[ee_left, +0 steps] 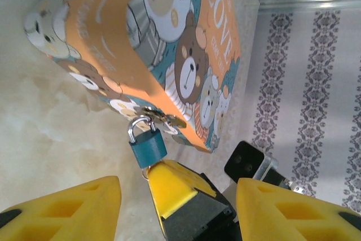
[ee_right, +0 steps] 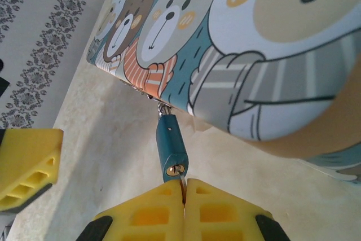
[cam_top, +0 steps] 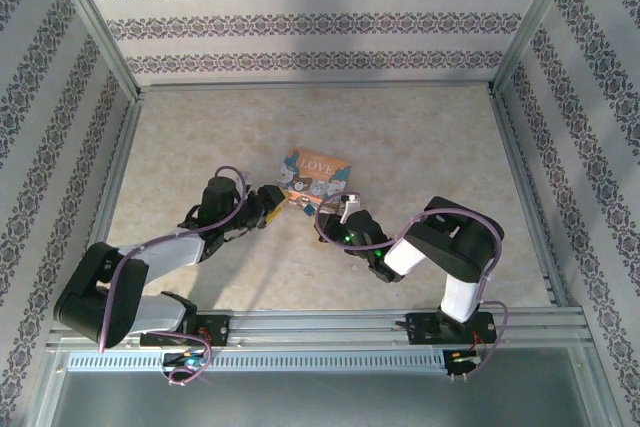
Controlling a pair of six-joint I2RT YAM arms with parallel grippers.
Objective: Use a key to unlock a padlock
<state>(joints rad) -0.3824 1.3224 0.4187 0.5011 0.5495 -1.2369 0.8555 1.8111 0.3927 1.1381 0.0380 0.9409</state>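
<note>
The padlock [ee_right: 171, 146] hangs from the hasp [ee_left: 161, 118] of the tin [ee_right: 271, 55], its keyhole [ee_right: 176, 169] toward 6 o'clock. There the right gripper [ee_right: 184, 187], pinched shut on what looks like the key [ee_right: 181, 183], sits just short. The left gripper [ee_left: 177, 187] gapes partway, holding nothing. Insertion seems the step in hand: align the tip with the slot, push, turn.

An orange tin [cam_top: 316, 174] printed with cartoon bears and the word LOVE lies flat near the middle of the top view, on a beige, marbled counter [cam_top: 430, 137]. In the left wrist view it sits in the upper centre, with a small brassy clasp [ee_left: 163, 118] at its lower edge. Walls [cam_top: 300, 27] papered in grey floral stripes close off the upper, left and right sides. A ribbed metal rail [cam_top: 330, 329] runs across the bottom of the frame.
</note>
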